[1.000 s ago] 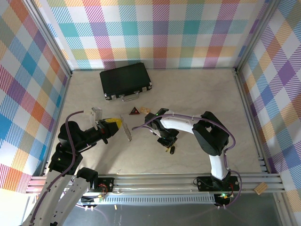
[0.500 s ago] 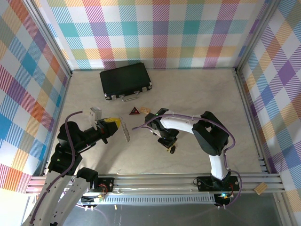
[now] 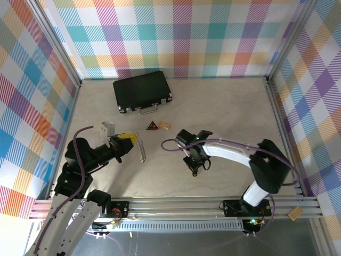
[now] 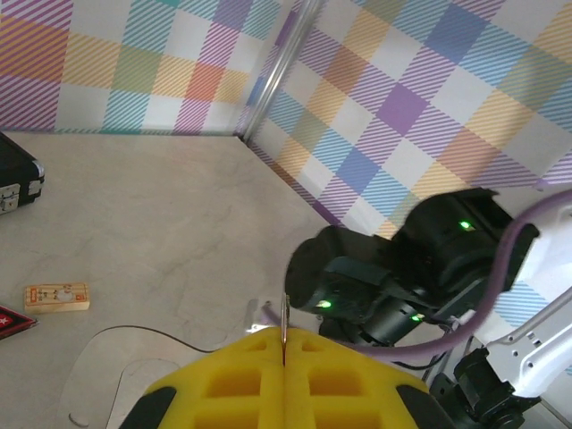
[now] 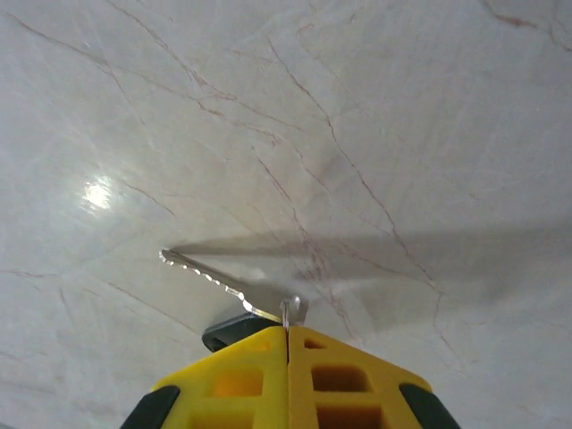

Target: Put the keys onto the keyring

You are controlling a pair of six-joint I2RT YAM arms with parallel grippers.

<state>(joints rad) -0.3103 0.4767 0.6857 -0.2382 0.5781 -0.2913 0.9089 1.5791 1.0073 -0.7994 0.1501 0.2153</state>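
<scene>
Black, chunky joints on the left arm (image 3: 85,157) and the right arm (image 3: 229,152). Smooth white tubes between the joints. Thin purple cables (image 3: 80,130) looped along both. Bright yellow blocks with square holes on the left gripper (image 4: 284,344) and the right gripper (image 5: 287,332). Tiny green lights (image 4: 322,305) on the black parts.

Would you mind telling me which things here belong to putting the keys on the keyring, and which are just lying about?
For the job:
- key
- keyring

Lying about:
- black case
- red triangle
- tan chip
</scene>
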